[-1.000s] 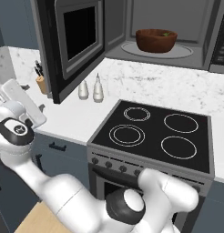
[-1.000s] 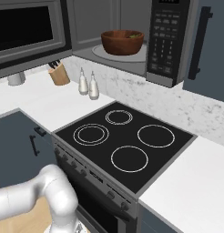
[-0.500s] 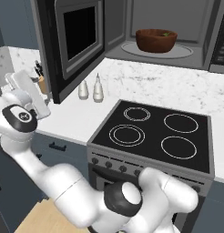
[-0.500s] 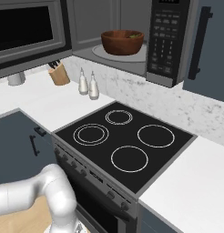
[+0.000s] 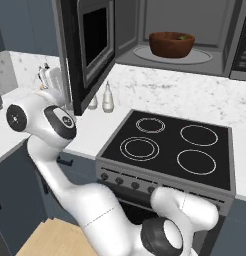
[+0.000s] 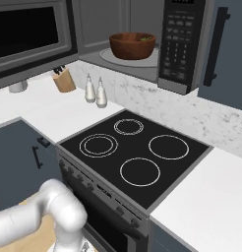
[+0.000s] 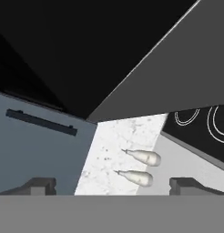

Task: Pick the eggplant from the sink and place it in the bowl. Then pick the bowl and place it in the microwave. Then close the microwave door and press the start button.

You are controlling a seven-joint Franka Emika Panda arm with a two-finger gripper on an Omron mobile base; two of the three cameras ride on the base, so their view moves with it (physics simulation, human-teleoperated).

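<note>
The microwave (image 5: 195,20) stands open above the counter, with its keypad panel (image 6: 179,44) on the right. The reddish-brown bowl (image 5: 171,44) sits on the turntable inside. A small green tip shows at its rim, and the eggplant's purple body is hidden in the bowl. The microwave door (image 5: 90,50) is swung out to the left, its dark glass (image 7: 86,50) close in front of the hand. My gripper (image 5: 49,79) is just left of the door's outer face. In the hand view the gripper (image 7: 114,184) is open and holds nothing. The sink is out of view.
A black four-ring cooktop (image 5: 167,147) lies below the microwave. Two shakers (image 6: 95,91) stand on the marble counter beside it, seen also as shakers (image 7: 141,166) under the door. A knife block (image 6: 64,81) stands further left. A blue cabinet front with a dark handle (image 7: 41,122) is below.
My hand has risen and swung right, from low at the left to close beside the open microwave door. The door has swung a little toward closed; the bowl has not moved.
</note>
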